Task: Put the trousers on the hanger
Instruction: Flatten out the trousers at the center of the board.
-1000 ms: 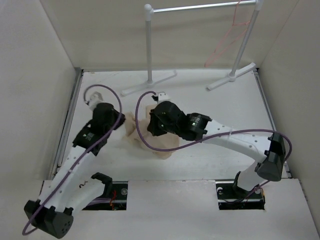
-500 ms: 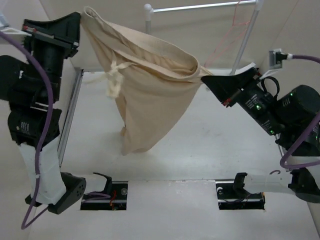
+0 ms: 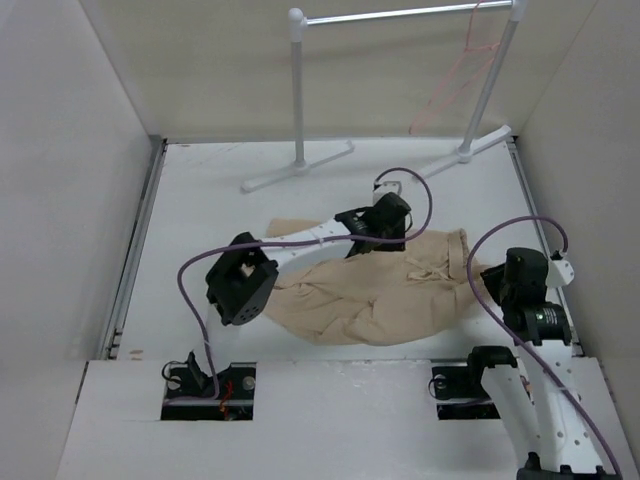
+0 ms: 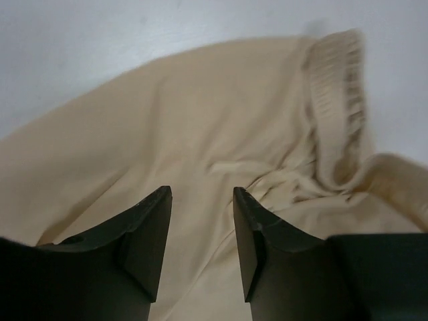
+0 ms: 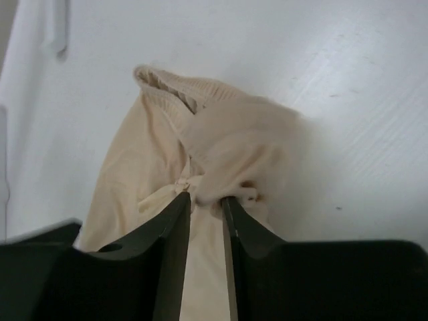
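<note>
**Trousers back down on the worktop, hanger untouched**

Half a second ago the trousers [image 3: 400,300] hung stretched in the air between both arms. Now they lie in a loose heap on the worktop [image 3: 220,210], from its middle toward the right edge and close to the near edge. The lift is undone, so the garment looks no nearer the hanger [image 3: 455,85], which hangs from the rack [image 3: 300,90] over the far right corner, well apart from the cloth. A fresh grasp and lift seem to be needed.

The left arm reaches low from its base across the middle of the worktop, elbow bent, wrist over the far edge of the heap. Its left pincer [image 4: 200,194] is released, the jaws apart above smooth fabric beside the ribbed waistband [image 4: 334,114]. The right arm is folded back by the right edge. Its right pincer [image 5: 206,197] is opening, letting go of a bunched fold of the trousers near the drawstring [image 5: 160,194]
</note>
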`<state>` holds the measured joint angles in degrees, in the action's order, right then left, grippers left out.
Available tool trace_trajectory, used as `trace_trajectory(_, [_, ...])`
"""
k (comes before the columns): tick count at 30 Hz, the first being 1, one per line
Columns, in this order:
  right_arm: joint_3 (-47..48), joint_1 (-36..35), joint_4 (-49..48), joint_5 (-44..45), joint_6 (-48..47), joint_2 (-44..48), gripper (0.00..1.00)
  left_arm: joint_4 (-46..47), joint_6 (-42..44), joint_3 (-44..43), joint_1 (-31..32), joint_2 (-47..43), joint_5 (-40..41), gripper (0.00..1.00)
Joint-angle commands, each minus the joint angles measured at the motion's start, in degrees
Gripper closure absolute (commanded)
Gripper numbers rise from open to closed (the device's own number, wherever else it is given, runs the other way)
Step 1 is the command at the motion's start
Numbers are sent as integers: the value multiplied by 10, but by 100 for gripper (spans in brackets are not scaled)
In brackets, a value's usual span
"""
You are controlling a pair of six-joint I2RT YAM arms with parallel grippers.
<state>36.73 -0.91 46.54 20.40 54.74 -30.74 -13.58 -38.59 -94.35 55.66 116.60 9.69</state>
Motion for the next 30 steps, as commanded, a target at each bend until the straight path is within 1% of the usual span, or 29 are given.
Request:
trace_trajectory(1, [4,18,-44,-20,-30,-28,42,32,-16,118,-61,-238,58,59])
trace_trajectory(2, [18,8,-46,-10,-38,-43,35,29,-20,166,-83,-276,59,58])
trace_trajectory(4, [41,-4,-59,22,-62,-59,30,21,-29,253,-129,-339,58,56])
trace_trajectory(6, [62,-12,-60,45,-78,-75,29,2,-39,325,-180,-392,59,56])
trace_trajectory(7, [74,-14,-60,62,-87,-84,29,-9,-47,365,-216,-423,59,56])
trace_trajectory(8, [80,-15,-69,67,-97,-93,31,-15,-51,393,-246,-447,56,55])
trace_trajectory(9, [81,-20,-93,61,-109,-113,43,-19,-51,422,-279,-470,53,54])
trace_trajectory(10, [81,-23,-101,56,-115,-121,48,-19,-51,430,-289,-476,52,54])
trace_trajectory(11, [84,-33,-131,17,-124,-175,80,-17,-47,451,-326,-486,41,53])
trace_trajectory(12, [90,-36,-144,-7,-121,-206,89,-16,-43,459,-353,-483,26,53])
trace_trajectory(13, [98,-43,-172,-41,-120,-254,93,-19,-40,460,-375,-473,9,53])
trace_trajectory(14, [105,-59,-197,-60,-118,-286,91,-19,-35,457,-391,-461,-12,53])
trace_trajectory(15, [107,-64,-205,-62,-118,-295,89,-19,-29,452,-398,-449,-27,53])
trace_trajectory(16, [113,-77,-223,-64,-120,-314,82,-19,-24,448,-401,-439,-37,53])
trace_trajectory(17, [126,-97,-238,-66,-125,-337,72,-20,-18,443,-398,-428,-43,54])
trace_trajectory(18, [136,-118,-250,-71,-131,-357,65,-28,-6,439,-394,-413,-44,57])
trace_trajectory(19, [142,-128,-252,-73,-134,-370,61,-32,-5,439,-393,-411,-43,58])
trace_trajectory(21, [164,-158,-247,-86,-143,-410,50,-70,-4,442,-394,-401,-29,61])
trace_trajectory(23, [174,-188,-247,-84,-150,-444,40,-94,-10,467,-400,-407,-1,61])
trace_trajectory(25, [176,-204,-248,-72,-145,-468,37,-94,-15,479,-399,-409,-1,61])
trace_trajectory(28, [177,-217,-254,-77,-141,-479,36,-81,-27,484,-392,-393,-18,61])
trace_trajectory(30, [176,-224,-259,-78,-140,-481,36,-65,-30,483,-390,-378,-29,63])
